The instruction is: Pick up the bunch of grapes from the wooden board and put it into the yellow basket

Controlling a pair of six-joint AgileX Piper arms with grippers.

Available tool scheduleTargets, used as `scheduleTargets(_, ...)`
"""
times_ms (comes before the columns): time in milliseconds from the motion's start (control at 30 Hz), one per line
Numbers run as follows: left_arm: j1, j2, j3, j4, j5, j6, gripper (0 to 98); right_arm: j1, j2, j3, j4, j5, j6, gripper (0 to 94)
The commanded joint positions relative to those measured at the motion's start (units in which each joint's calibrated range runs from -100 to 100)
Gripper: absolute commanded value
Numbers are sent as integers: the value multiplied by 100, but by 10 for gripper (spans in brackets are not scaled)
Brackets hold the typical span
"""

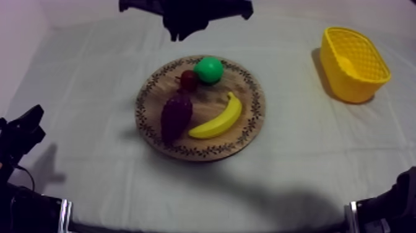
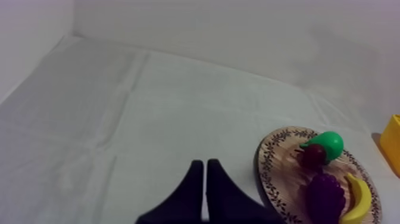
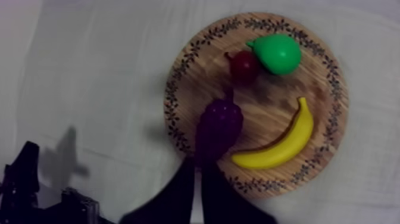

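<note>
On the board (image 1: 247, 93), beside the banana (image 1: 218, 121), the grapes (image 1: 176, 114) lie ungrasped. My right gripper (image 3: 196, 161) hangs over the board's rim, my left gripper (image 2: 205, 162) off the board, fingers together on both. Grasp and basket (image 1: 346, 83) remain.

The left tool (image 2: 205, 165) sits low at its own side, fingers pressed together in a narrow wedge, gripping nothing. The right tool (image 3: 196, 164) is held high, pointing downward, fingers likewise together and empty.
</note>
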Motion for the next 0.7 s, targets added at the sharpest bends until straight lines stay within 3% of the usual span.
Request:
scheduleTargets(0,0,0,-2,-4,-5,-1,1,0,198,-51,-35,14,-9,50)
scheduleTargets(100,0,0,-2,-4,-5,-1,1,2,417,-132,-79,14,-8,65)
scheduleTargets(200,0,0,-2,-4,-5,-1,1,29,566,-191,-157,14,13,138)
scheduleTargets(300,0,0,-2,-4,-5,-1,1,81,648,-220,-267,14,60,313)
scheduleTargets(467,0,0,-2,-4,-5,-1,1,167,741,-238,-423,14,130,741)
scheduleTargets(533,0,0,-2,-4,-5,-1,1,197,778,-246,-484,14,158,832)
scheduleTargets(667,0,0,-2,-4,-5,-1,1,236,892,-264,-606,12,240,900)
